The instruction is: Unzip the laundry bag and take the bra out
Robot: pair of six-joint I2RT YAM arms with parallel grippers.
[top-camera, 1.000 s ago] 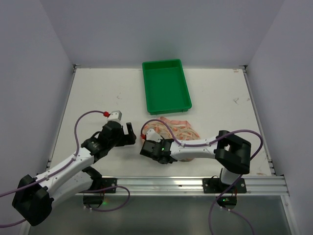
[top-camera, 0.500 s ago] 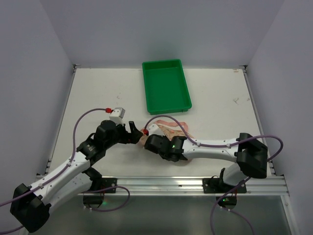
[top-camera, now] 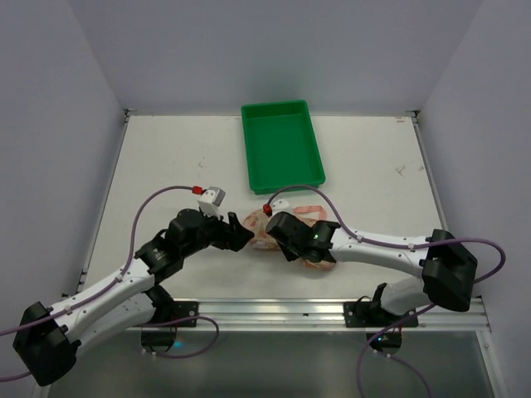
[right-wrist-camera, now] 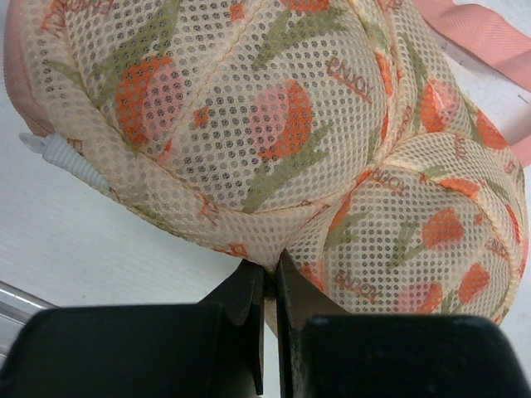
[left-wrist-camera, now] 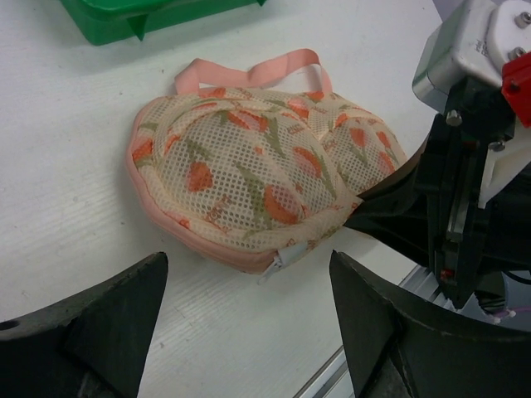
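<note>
We saw the laundry bag (left-wrist-camera: 257, 191) lying zipped shut on the worktop (top-camera: 166, 157), near the green tray (top-camera: 282, 153). The right gripper (right-wrist-camera: 270, 269) held its jaws pinched on the bag's edge between the lobes. The left gripper (left-wrist-camera: 249, 307) faced the zipper pull (left-wrist-camera: 278, 261), jaws wide and holding nothing.

Green plastic tray (top-camera: 282, 148) on a pale worktop (top-camera: 166, 157).
Set well beyond both pairs of jaws, toward the back edge, long side running away from them; faint dark scuffs on the worktop farther out; metal rail (top-camera: 274, 312) along the near edge behind the jaws.
</note>
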